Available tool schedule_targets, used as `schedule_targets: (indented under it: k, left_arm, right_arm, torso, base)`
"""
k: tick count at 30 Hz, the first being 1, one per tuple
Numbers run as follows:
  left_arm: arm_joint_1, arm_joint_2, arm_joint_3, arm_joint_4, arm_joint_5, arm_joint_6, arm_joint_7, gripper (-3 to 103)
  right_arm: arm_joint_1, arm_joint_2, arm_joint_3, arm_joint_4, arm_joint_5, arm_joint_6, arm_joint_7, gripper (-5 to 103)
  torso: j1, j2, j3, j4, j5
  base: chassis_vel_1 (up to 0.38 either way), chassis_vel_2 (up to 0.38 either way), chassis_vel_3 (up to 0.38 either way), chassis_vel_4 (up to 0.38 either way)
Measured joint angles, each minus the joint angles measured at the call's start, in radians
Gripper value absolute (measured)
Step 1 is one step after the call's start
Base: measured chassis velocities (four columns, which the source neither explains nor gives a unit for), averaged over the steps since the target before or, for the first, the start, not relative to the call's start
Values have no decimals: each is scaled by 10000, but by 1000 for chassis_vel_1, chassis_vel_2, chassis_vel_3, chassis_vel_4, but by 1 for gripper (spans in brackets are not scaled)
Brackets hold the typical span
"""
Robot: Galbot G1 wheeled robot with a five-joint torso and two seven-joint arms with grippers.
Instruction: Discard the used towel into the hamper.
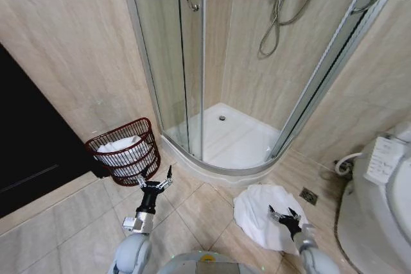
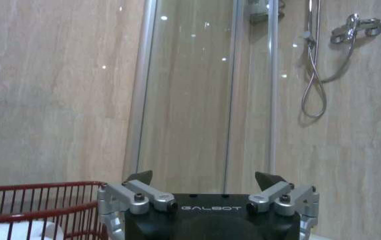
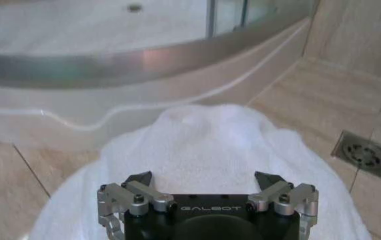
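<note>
Tan tile walls and a tan tile floor (image 1: 192, 213) wrap around you, with a curved glass shower (image 1: 212, 88) straight ahead of both pincers. It is the biggest thing, and its raised white step runs across the far side of both arms, so you cannot push forward very far.

On the far right side of the right pincer stands the toilet (image 1: 379, 203). It closes off that side.

Next comes the towel (image 1: 260, 213), a white heap on the floor between the shower step and the toilet. Your right pincer (image 1: 282, 215) hangs just above it, slanting forward and down, with its fingers spread wide and nothing in them. That looks like a good spot to come down and grab.

The hamper (image 1: 125, 152) sits well to the left of that pincer, against the wall by the dark door. It already has something white inside. Its top is open, so the towel can drop straight in.

Your left pincer (image 1: 156, 183) is just beside the hamper's near rim, fingers spread and empty, so mind it when you carry the towel across.

A small floor drain (image 1: 309, 196) lies just past the towel.
</note>
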Motion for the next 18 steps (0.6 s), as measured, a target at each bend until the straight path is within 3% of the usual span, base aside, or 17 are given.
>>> schedule_targets:
  k: [11,18]
  left_arm:
    - [24,7,-127,-107,-24,93,19,100]
    - [-34,-21,-148,-23,-23,0,-103,100]
  right_arm:
    - [1023,36,-155,-1279,-647,-512,-35,100]
    - [1510,103,32,-2300,-635,-171,38,100]
  torso:
    - [0,0,-1,0,-1]
    - [0,0,0,0,-1]
  base:
    - [0,0,0,0]
    - [0,0,0,0]
